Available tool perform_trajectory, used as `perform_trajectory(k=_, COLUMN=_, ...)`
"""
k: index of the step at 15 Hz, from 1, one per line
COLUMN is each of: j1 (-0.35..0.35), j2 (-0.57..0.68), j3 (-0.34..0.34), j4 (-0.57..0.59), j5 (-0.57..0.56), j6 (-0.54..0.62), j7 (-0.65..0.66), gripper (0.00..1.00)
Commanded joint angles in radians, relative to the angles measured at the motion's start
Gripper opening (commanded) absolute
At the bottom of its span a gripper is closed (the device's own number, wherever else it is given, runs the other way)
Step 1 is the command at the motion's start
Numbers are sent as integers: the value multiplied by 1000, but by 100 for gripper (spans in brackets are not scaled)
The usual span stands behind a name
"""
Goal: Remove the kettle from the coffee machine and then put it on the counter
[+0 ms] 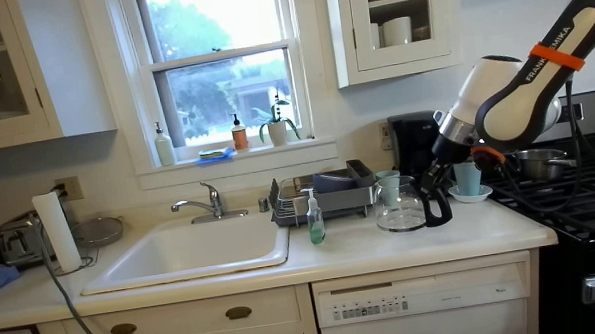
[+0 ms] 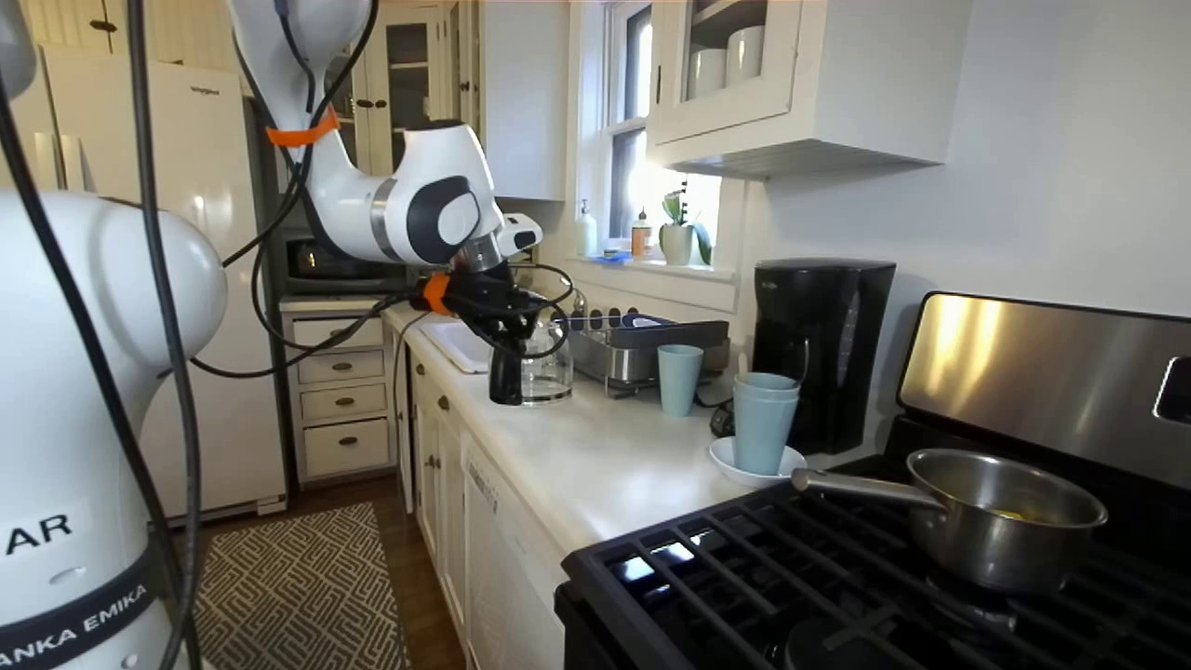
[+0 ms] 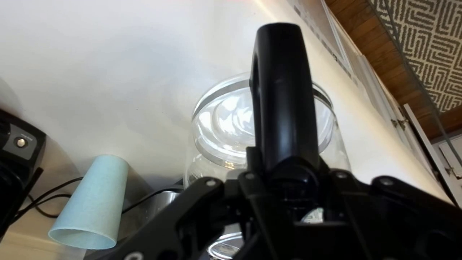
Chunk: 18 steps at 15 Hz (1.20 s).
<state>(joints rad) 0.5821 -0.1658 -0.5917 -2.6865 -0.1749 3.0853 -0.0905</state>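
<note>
Pale kitchen worktop: fingers pinch a glass kettle by its handle; placing seems underway; next, settle it and release.

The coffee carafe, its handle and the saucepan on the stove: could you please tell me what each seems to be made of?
Coffee carafe: apparently glass, clear and smooth, since it is see-through with bright reflections.
Handle: probably plastic, black with a soft sheen and an even surface.
Saucepan: shiny metal, likely stainless steel, judging by its silvery colour and highlights.
</note>
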Motion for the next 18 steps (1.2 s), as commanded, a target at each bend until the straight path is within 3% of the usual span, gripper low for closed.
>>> perform_trajectory(k=1, j1=39, j2=-11, j3=-14, j4=19, j5=10, j6=-14, j7=-47, gripper=8)
perform_trajectory(k=8, j1=167, j2=-18, j3=-84, j4=70, j5=60, j6=-27, j7=-184, gripper=8)
perform_trajectory(k=18, j1=488, j2=-8, j3=-380, j4=198, j5=299, j6=-81, j7=-436, gripper=8)
